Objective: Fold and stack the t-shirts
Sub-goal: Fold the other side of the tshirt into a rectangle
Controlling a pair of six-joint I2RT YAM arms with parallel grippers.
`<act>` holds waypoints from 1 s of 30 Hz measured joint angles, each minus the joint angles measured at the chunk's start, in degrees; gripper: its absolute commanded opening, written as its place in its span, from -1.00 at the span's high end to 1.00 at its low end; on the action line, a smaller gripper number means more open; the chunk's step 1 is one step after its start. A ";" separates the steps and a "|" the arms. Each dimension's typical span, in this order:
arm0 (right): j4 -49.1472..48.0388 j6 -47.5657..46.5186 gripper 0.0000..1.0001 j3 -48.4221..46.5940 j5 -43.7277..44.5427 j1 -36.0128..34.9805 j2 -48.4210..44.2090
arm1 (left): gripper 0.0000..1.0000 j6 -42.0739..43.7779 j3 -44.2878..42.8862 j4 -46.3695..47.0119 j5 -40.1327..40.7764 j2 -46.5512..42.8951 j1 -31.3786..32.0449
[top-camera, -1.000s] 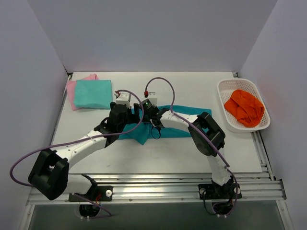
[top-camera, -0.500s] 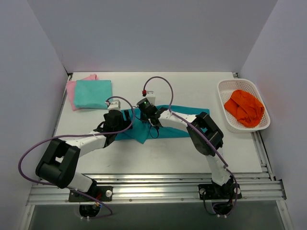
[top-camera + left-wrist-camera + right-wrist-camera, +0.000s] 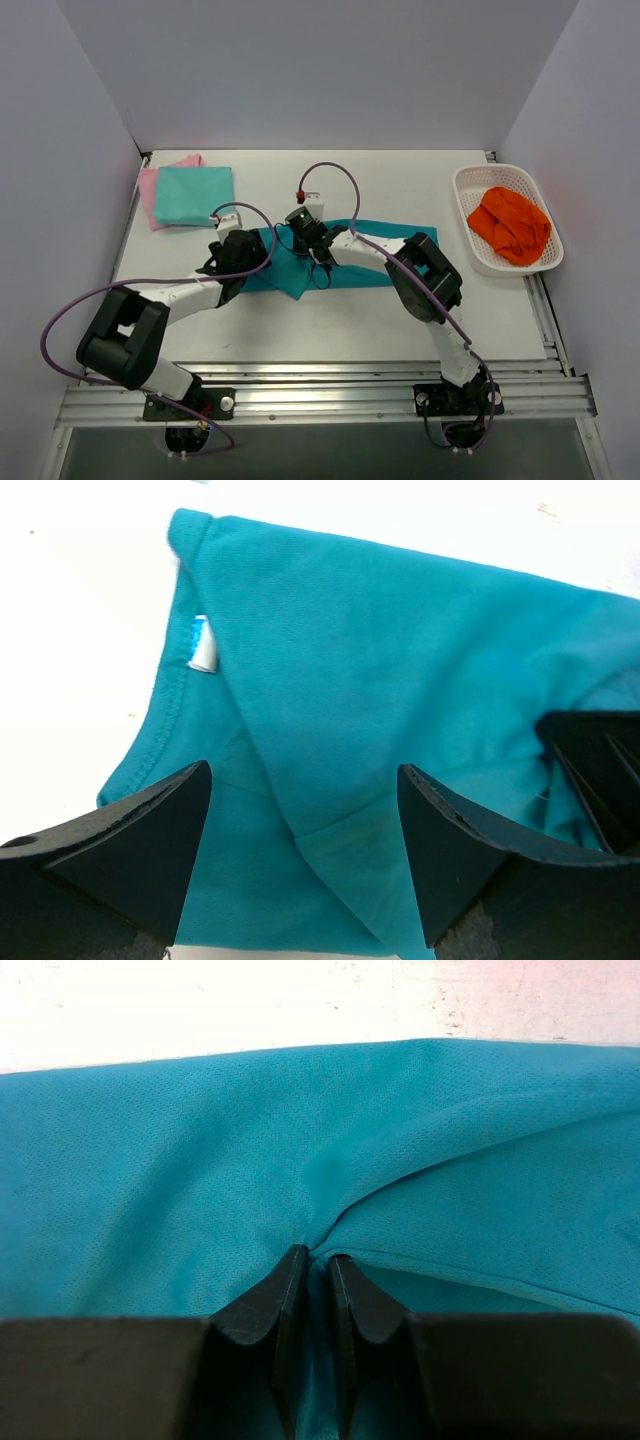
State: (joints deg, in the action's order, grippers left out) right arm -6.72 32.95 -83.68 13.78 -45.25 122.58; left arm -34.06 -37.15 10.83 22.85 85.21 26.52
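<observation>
The deep teal t-shirt [image 3: 385, 232] lies partly folded on the surface [image 3: 400, 190]. The right tool [image 3: 312, 1255] pinches a small ridge of it (perhaps one layer only); the left tool [image 3: 303, 772] hangs spread above the collar end, holding nothing. A one-sided pull could skew the fold.

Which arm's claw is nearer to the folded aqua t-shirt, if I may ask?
Left. The left claw hovers open over the teal t-shirt, just near-right of the aqua t-shirt; the right claw pinches the teal cloth farther right.
</observation>
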 measured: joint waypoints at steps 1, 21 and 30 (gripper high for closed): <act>-0.07 -0.02 0.79 0.00 -0.15 0.11 0.00 | -0.67 -0.59 -0.09 -0.42 0.94 0.15 0.00; -1.38 -0.04 0.78 0.37 -2.08 2.49 0.00 | -0.50 -5.35 -2.56 4.07 5.57 8.63 0.00; -2.10 -0.07 0.78 0.37 -2.40 2.80 0.42 | -0.47 -5.77 -4.76 6.25 7.21 10.38 -0.15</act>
State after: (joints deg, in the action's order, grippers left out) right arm -8.82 32.88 -83.31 11.38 -42.46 123.00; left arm -39.83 -41.91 17.08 30.06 95.59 26.37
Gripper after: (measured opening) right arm 0.108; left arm 0.740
